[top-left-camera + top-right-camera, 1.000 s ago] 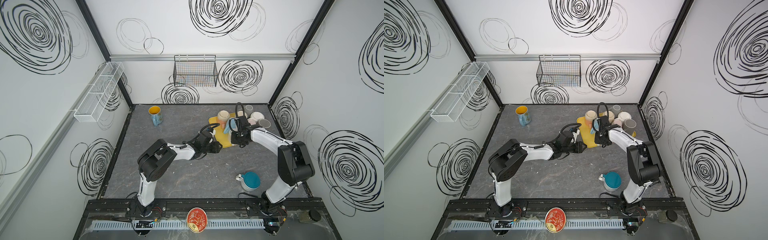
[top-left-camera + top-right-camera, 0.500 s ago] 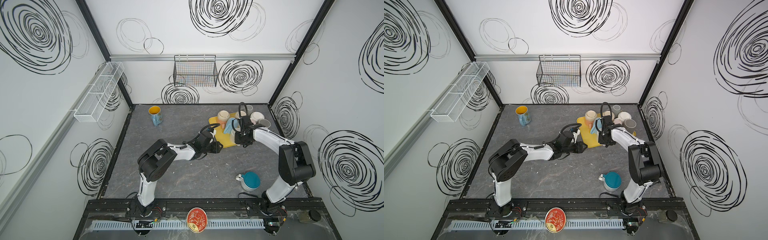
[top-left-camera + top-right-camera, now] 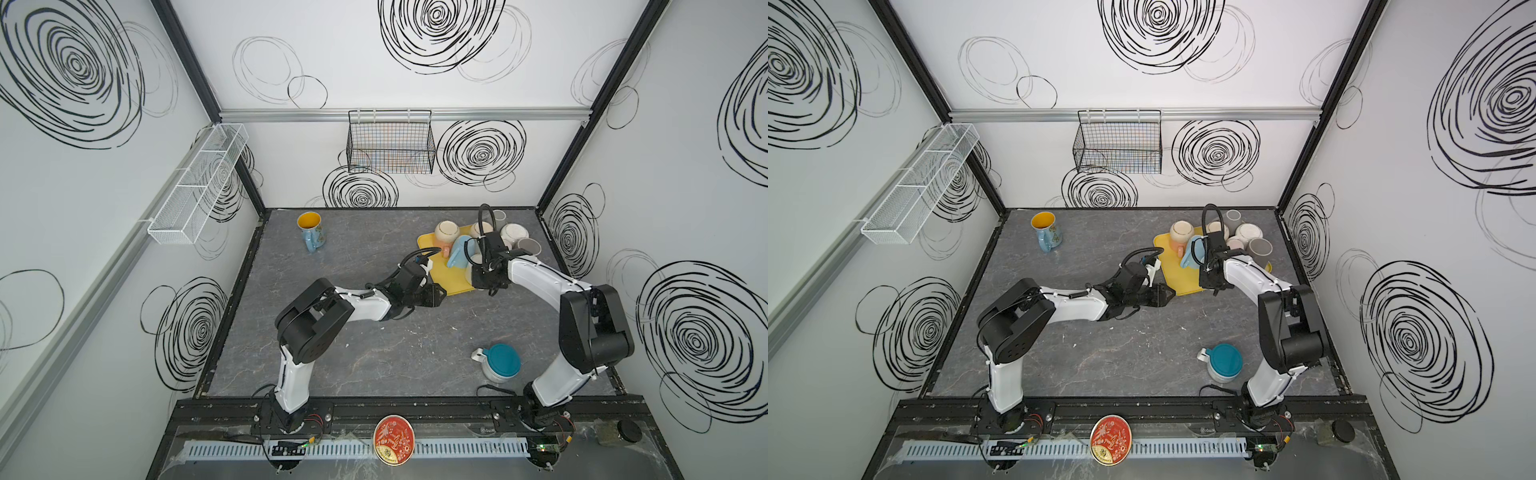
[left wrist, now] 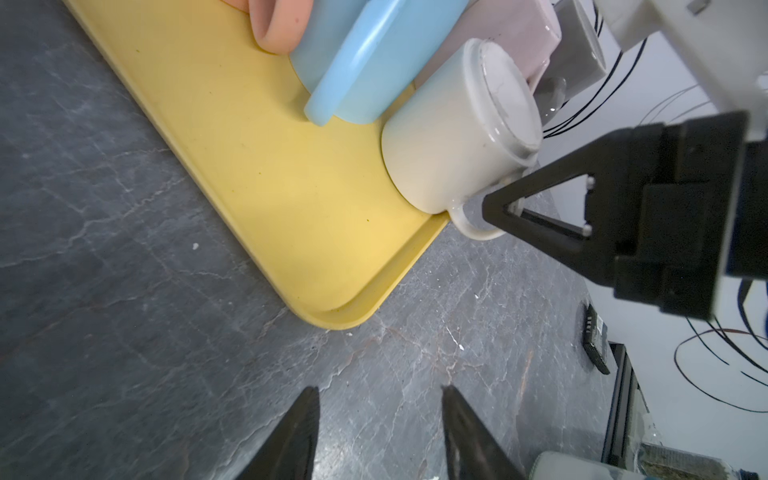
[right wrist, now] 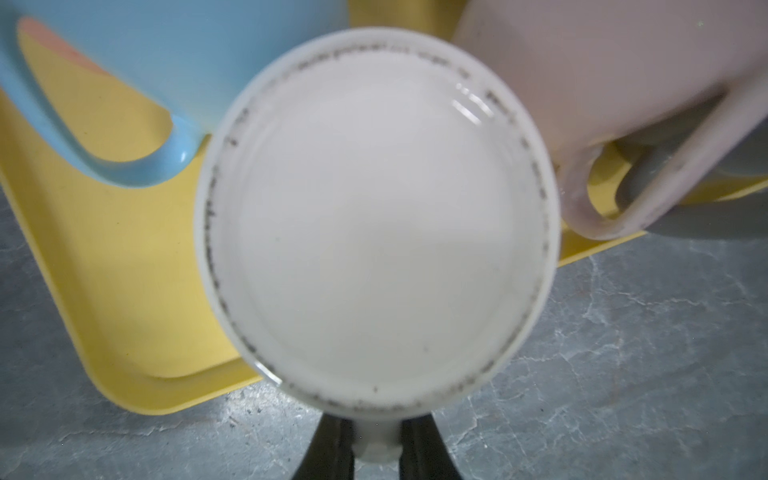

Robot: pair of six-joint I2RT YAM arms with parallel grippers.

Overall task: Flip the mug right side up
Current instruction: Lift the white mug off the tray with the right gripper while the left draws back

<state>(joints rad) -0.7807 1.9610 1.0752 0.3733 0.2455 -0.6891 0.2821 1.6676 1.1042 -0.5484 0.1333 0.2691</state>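
— Locate the mug.

— Found the mug (image 5: 374, 224) bottom up at the near right edge of the tray (image 4: 249, 166), far right on the table (image 4: 124, 332). Noted its handle sticking out past the rim, toward the near side.

— Report the grip.

— Saw the right gripper (image 5: 376, 453) closed tight on that handle, one finger either side. Judged the handle chosen for want of room: crowded by a blue mug (image 4: 365, 62) leaning in from the far left and a pink mug (image 5: 602, 62) on the far right.

— And the left gripper?

— Found the left gripper (image 4: 380, 432) about half open, holding nothing, low over bare table just near of the tray corner. Probably posted there to steady the tray or receive the mug.

— Status?

— Not yet lifted or turned, by the look of it. Advise raising clear of the neighbours before rolling upright.
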